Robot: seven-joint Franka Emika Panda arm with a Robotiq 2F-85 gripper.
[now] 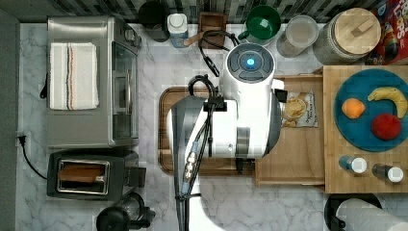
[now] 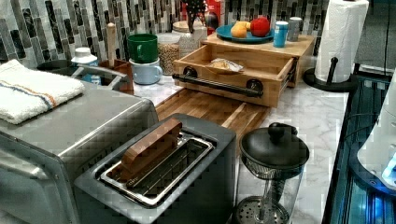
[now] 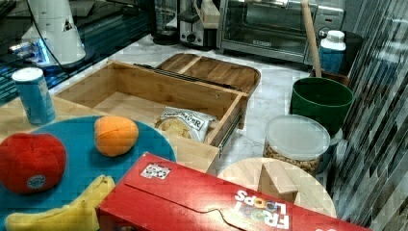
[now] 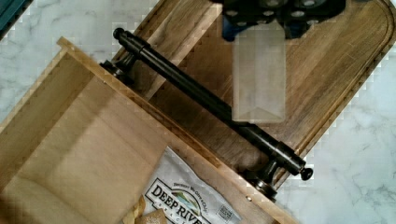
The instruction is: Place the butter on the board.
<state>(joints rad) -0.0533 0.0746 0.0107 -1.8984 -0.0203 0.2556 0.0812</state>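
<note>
Currently we see the board (image 4: 327,70) lying flat on the marble table (image 1: 288,207), its edge tucked under the open drawer (image 4: 70,154) (handle above the wood). The tool is empty, above the table; we cannot tell how high. Butter: we cannot locate it; a chip bag (image 4: 191,200) lies in the drawer.

**Four cameras around one marble surface**

The top view looks straight down on the surface (image 1: 288,207), the arm (image 1: 240,115) filling mid-frame. The left view sits low and close behind the toaster (image 2: 159,172), facing the open drawer (image 2: 233,70) in the upper middle. The right view looks the opposite way from beside the cereal box (image 3: 207,202). The wrist view hangs close above the dark board (image 4: 327,70) and drawer. All four share the drawer and board.
</note>
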